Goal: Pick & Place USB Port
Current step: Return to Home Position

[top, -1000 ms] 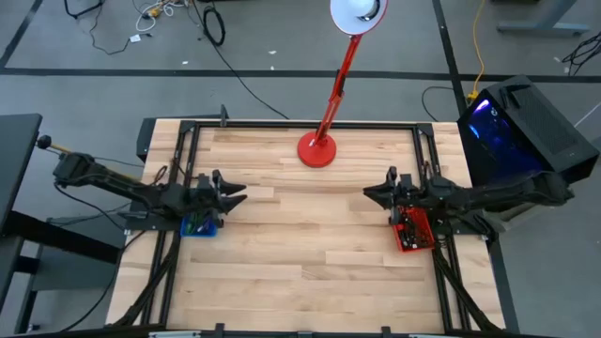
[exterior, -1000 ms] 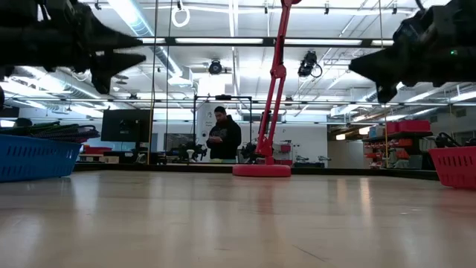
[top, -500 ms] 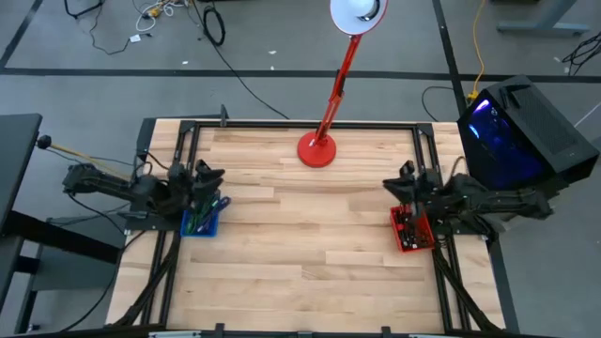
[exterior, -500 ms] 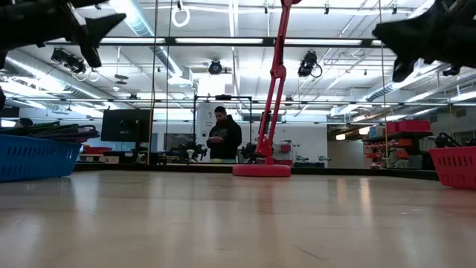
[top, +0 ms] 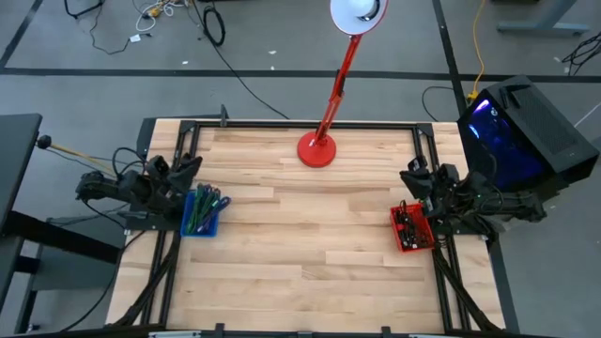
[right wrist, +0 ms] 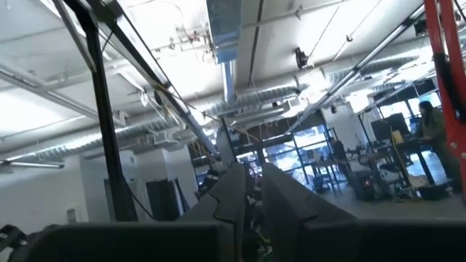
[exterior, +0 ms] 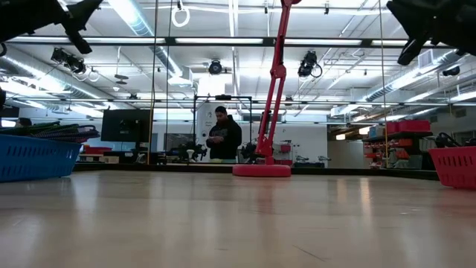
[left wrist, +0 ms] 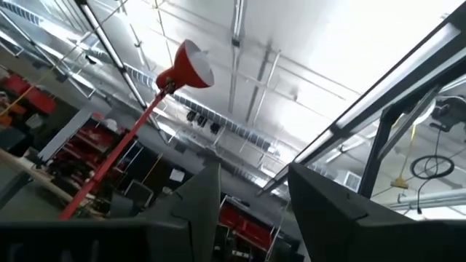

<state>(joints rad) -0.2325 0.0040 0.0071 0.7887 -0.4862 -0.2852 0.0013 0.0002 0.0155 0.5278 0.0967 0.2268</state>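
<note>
Left of the round red lamp base (top: 316, 149), green and black charger cables (top: 208, 203) were seen lying lengthwise in the blue plastic bin (top: 199, 232) beside the raised, moderately parted, empty left gripper (top: 188, 170), while right of that base the nearly closed, empty right gripper (top: 413, 176) was held beside the red plastic bin (top: 396, 230).

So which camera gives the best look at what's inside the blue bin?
The high view: it looks straight down into the blue bin, showing the cables inside. The low view shows only its side wall, cables just above the rim. The wrist views miss it.
</note>
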